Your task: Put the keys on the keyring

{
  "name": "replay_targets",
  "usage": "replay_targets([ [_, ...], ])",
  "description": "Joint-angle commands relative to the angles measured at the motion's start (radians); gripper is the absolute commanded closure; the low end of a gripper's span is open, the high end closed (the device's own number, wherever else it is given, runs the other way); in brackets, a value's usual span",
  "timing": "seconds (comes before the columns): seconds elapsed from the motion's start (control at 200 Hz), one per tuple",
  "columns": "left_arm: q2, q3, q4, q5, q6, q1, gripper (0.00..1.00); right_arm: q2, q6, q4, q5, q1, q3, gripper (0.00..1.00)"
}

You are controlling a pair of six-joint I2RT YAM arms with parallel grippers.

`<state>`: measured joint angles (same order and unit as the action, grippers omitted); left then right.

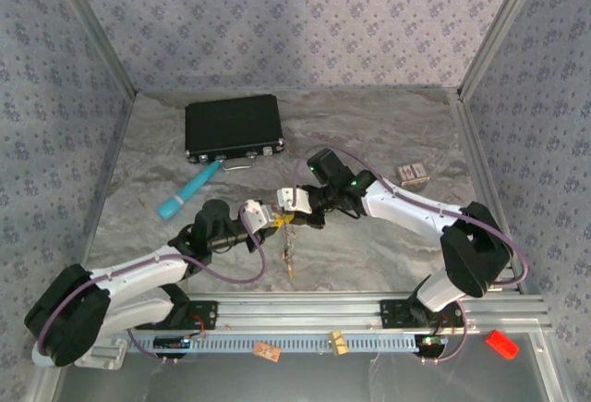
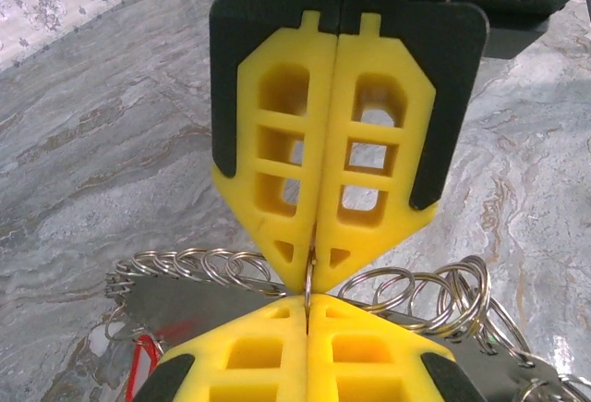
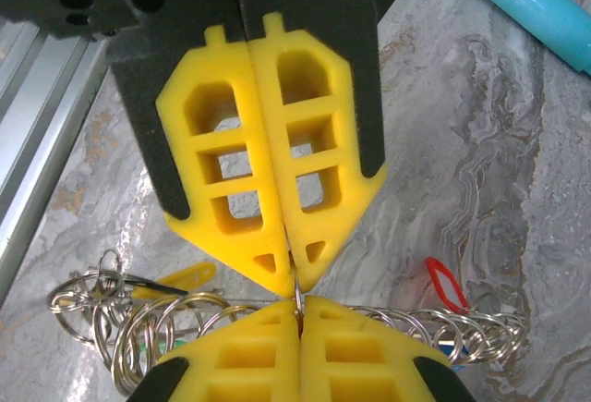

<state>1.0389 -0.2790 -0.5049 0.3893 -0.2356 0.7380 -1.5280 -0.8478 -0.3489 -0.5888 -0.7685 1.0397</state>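
1. Because the left gripper (image 2: 313, 256) and the right gripper (image 3: 294, 280) met tip to tip over the table (image 1: 388, 245), each with its yellow fingers pressed together on what looked like the same thin wire, a pull by one arm that the other did not follow could have torn the wire from one pinch or bent it.
2. The keyring (image 1: 289, 252) sat between the two grippers at mid-table, and its chain and cluster trailed toward the near edge. Whether the cluster touched the surface could not be told. If either pinch had slackened, the bunch would likely have swung or dropped and needed finding again.
3. Many small split rings (image 2: 208, 266) crowded just behind the pinch point, so a fingertip could easily have caught the wrong loop. Which loop each tip actually held was not clear.
4. The keys were small things. A yellow key (image 3: 185, 276) showed at one side of the cluster and a red key (image 3: 445, 284) at the other, both apart from the fingertips. With both grippers occupied, neither could steady a key, and a swing could have tangled them.
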Motion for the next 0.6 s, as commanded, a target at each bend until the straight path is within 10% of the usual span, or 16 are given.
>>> replay_targets([
  [0.0,-0.025,-0.028,-0.007,0.021,-0.013,0.004,1.00,-0.014,-0.006,-0.034,-0.016,-0.005,0.029,1.00],
  [0.595,0.030,0.006,-0.074,-0.007,0.019,0.004,0.81,-0.006,0.016,0.006,-0.044,-0.008,0.016,1.00],
])
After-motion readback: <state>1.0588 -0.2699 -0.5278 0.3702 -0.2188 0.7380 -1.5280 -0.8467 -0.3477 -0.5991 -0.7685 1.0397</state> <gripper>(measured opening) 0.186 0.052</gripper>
